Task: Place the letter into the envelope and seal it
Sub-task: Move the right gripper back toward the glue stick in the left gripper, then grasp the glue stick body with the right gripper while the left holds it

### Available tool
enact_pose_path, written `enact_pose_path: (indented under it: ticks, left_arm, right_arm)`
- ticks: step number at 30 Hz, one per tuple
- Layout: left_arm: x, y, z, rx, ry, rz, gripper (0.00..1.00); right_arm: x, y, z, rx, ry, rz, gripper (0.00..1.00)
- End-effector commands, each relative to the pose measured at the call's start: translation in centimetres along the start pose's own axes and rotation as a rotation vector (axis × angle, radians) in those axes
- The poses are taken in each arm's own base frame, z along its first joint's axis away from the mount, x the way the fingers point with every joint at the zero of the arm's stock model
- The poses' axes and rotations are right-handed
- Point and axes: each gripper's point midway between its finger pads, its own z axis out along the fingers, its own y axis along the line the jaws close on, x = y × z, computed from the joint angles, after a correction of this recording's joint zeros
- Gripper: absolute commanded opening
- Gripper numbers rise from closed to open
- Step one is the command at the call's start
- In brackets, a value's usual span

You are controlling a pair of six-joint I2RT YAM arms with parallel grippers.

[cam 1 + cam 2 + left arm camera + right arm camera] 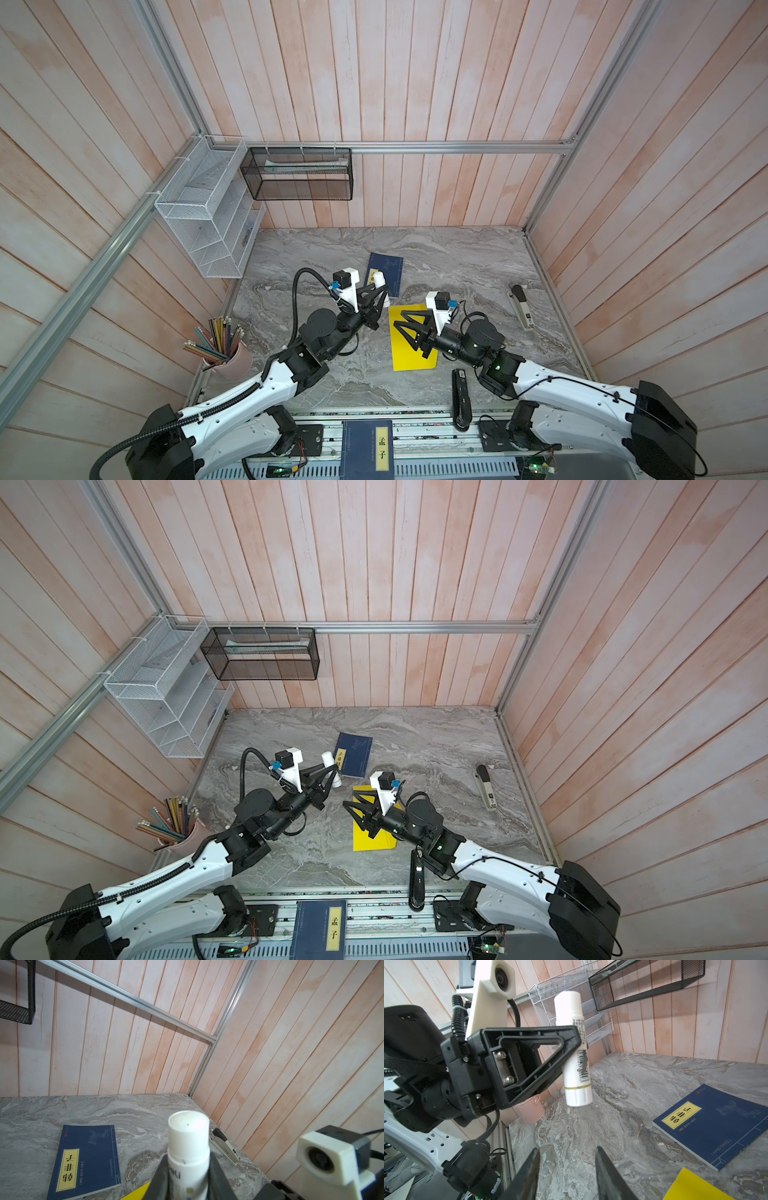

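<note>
The yellow envelope (405,357) (372,839) lies flat mid-table, partly covered by my right arm; only corners of it show in the wrist views (139,1192) (691,1186). The letter is out of view. My left gripper (380,291) (332,771) (188,1159) is shut on a white capped glue stick (379,279) (330,759) (188,1136) (576,1053), held above the table between the envelope and the blue book. My right gripper (401,322) (350,800) (567,1149) hangs open and empty over the envelope's far end, facing the glue stick.
A dark blue book (388,270) (716,1126) lies behind the envelope. A white stapler (521,307) is at the right, a black stapler (460,399) at the front edge. A pink pencil cup (232,357) stands at the left. Wire racks (208,208) hang on the walls.
</note>
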Motion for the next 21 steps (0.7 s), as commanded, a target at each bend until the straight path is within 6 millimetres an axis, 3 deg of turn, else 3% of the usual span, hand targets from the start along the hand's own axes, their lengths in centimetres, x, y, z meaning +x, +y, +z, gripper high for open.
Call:
enact_pose_path:
  ticks: [1,15,21]
  left_arm:
    - [-2.8,-1.3,0.5,0.047,-0.088,-0.013,0.00]
    - [-1.9,-0.1,2.1,0.051,-0.072,-0.008,0.00]
    - [-1.8,-0.1,2.4,0.058,-0.073,-0.012,0.00]
  right_arm:
    - [-2.2,0.0,0.2,-0.024,-0.068,-0.018,0.44]
    - [-1.8,-1.5,2.2,-0.079,-0.001,-0.064,0.46]
    - [-1.5,-3.1,3.5,0.036,0.013,-0.121,0.48]
